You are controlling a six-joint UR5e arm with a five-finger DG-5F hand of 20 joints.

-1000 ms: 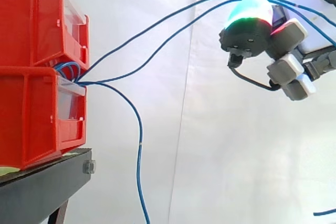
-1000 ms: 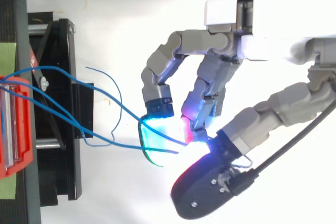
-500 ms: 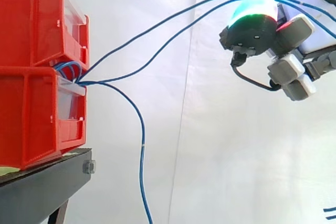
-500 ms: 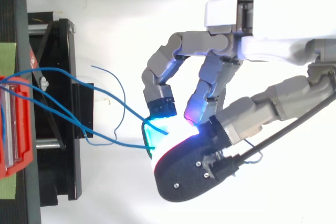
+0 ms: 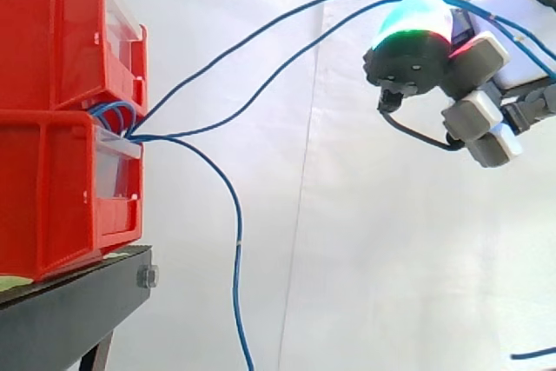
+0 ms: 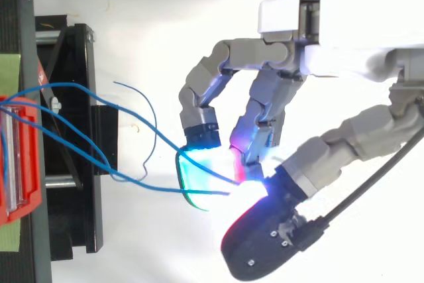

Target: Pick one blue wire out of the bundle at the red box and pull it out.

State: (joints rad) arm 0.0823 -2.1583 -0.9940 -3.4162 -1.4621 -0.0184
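Two stacked red bins (image 5: 52, 188) stand at the left on a black stand (image 5: 69, 310). A bundle of blue wires (image 5: 111, 117) spills out of the gap between them. Two blue wires (image 5: 261, 32) rise in a long arc to my hand (image 6: 265, 104) at the upper right. In the top view my hand's fingers are curled, and the glowing fingertips (image 6: 199, 167) and thumb pinch those two wires well away from the bin (image 6: 20, 157). A third blue wire (image 5: 236, 267) hangs loose from the bundle, below the frame's bottom edge.
A white curtain (image 5: 347, 241) backs the whole scene. The black stand's frame (image 6: 73, 217) juts out in front of the bins below the wires. A short loose end of blue wire (image 5: 534, 354) shows at the lower right edge.
The thumb swung in towards the bins half a second ago and has moved back out. The two held wires stay stretched much as before. The hanging wire has swayed slightly.
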